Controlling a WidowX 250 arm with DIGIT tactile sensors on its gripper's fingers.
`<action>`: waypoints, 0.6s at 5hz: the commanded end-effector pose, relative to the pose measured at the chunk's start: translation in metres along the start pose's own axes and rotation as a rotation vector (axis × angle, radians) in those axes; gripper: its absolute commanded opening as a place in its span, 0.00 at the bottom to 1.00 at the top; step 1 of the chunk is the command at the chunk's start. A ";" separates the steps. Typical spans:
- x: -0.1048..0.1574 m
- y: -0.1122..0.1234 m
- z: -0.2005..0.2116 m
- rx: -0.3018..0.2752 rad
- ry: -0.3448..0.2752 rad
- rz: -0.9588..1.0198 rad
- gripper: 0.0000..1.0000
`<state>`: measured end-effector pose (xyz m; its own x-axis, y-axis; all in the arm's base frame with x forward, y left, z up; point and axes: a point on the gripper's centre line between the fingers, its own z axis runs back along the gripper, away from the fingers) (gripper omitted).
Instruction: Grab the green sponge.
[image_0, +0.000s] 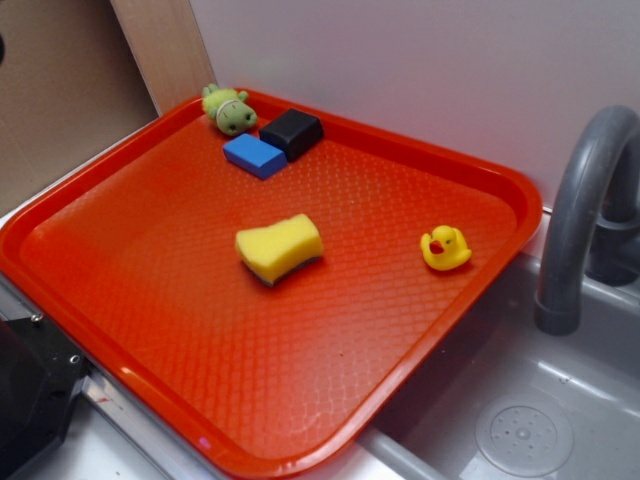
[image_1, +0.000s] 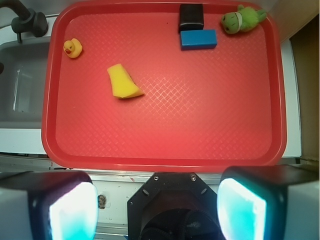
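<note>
The claw (image_1: 157, 207) is hanging high above the near edge of the red tray (image_1: 165, 145), its two fingers (image_1: 72, 207) spread wide apart and gripping nothing. The green sponge (image_1: 124, 81) is lying on the tray ahead of the claw and off toward its left finger, yellow face up, its dark scouring layer showing underneath in the exterior view (image_0: 279, 247). A yellow rubber duck (image_1: 73, 48) is sitting farther ahead and left of the sponge. At the tray's far edge, a blue block (image_1: 198, 39) is touching a black block (image_1: 191, 17), with a green plush toy (image_1: 242, 20) just beside them.
</note>
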<state>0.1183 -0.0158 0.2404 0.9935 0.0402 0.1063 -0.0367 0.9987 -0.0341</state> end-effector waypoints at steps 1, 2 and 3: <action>0.000 0.000 0.000 0.000 0.000 0.000 1.00; 0.005 -0.003 -0.002 -0.006 0.004 0.011 1.00; 0.013 -0.007 -0.001 -0.021 -0.002 0.003 1.00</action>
<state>0.1294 -0.0199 0.2320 0.9954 0.0519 0.0805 -0.0481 0.9977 -0.0484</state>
